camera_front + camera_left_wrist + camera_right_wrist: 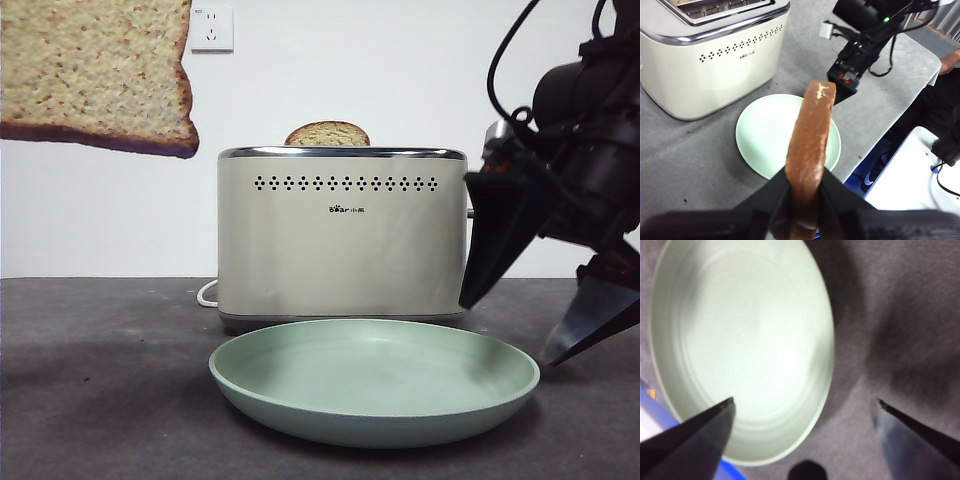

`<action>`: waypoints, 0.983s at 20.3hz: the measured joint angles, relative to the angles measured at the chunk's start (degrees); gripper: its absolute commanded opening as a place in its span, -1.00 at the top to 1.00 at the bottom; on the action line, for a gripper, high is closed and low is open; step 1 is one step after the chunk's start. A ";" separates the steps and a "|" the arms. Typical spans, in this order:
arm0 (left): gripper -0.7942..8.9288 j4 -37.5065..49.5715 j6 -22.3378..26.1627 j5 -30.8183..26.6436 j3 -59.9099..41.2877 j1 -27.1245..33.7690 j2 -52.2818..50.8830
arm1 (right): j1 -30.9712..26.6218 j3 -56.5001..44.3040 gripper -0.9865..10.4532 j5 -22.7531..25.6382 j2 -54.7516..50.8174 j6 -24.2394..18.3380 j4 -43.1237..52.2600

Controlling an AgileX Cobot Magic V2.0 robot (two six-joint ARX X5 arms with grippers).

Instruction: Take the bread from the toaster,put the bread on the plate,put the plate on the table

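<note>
Bread's out already: the left end effector point(805, 187) pinched the big tan wholegrain slice point(95, 70) in midair, above the empty round mint-green plate point(375, 385) sitting on the dark grey surface point(100, 380) before the cream toaster point(342, 235). Right end effector point(805, 407) hung spread by the plate's rim. Plating's left.

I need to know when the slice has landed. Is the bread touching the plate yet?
Apart. The front view shows the bread high in the air, with clear wall between it and the plate on the table. The left hand holds it by the crust.
</note>
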 measured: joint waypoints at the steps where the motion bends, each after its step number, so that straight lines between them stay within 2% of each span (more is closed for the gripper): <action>1: 0.85 0.00 -0.35 0.02 0.00 0.00 -0.02 | 0.17 0.00 0.39 0.09 0.66 0.00 0.72; 2: 0.85 0.00 -0.48 0.02 0.00 0.00 -0.07 | 0.44 0.00 0.46 0.07 1.11 0.00 1.16; 6: 0.85 -0.02 -0.92 0.02 0.00 0.00 -0.02 | 1.75 0.00 0.46 2.82 1.31 0.00 2.62; 9: 0.85 0.00 -1.20 0.04 0.00 0.00 -0.02 | 2.08 0.00 0.62 3.10 1.31 0.11 2.95; 16: 0.85 0.00 -2.29 0.07 0.00 0.00 -0.02 | 2.08 0.00 0.62 5.66 2.99 1.79 3.76; 17: 0.85 0.00 -2.29 0.09 0.00 0.00 -0.02 | 2.08 0.00 0.68 5.66 3.98 1.95 3.82; 18: 0.85 0.00 -2.32 0.07 0.00 0.00 -0.02 | 2.08 0.00 0.85 5.60 4.83 2.16 3.85; 20: 0.85 0.00 -2.32 0.07 0.00 0.00 -0.02 | 2.21 0.02 0.86 5.16 4.90 2.49 4.09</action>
